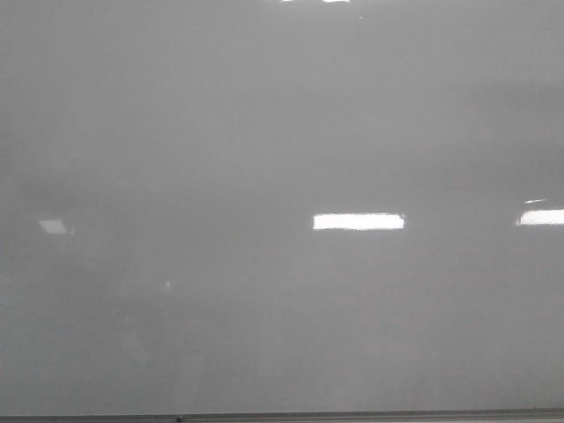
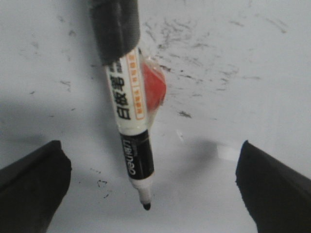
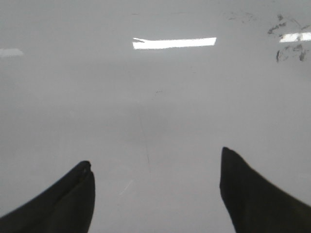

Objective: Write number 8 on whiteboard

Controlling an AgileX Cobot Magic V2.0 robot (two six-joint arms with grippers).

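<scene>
The whiteboard (image 1: 264, 132) fills the front view, glossy pale grey, with a thin dark frame edge along the bottom. No number 8 shows on it in any view. Neither gripper shows in the front view. In the left wrist view my left gripper (image 2: 150, 143) is open, its black fingers (image 2: 34, 179) wide apart over the board (image 2: 252, 87). A black-and-white marker (image 2: 130, 102) hangs from a black holder between them, touching neither finger. Its black tip (image 2: 146, 206) is close to the board; I cannot tell if it touches. My right gripper (image 3: 155, 156) is open and empty above the board (image 3: 155, 97).
Old smudged ink marks (image 2: 194, 48) lie on the board beyond the marker, and more show in the right wrist view (image 3: 286, 39). A red patch (image 2: 156, 87) sits behind the marker body. Bright rectangular light reflections (image 1: 358, 221) lie on the board.
</scene>
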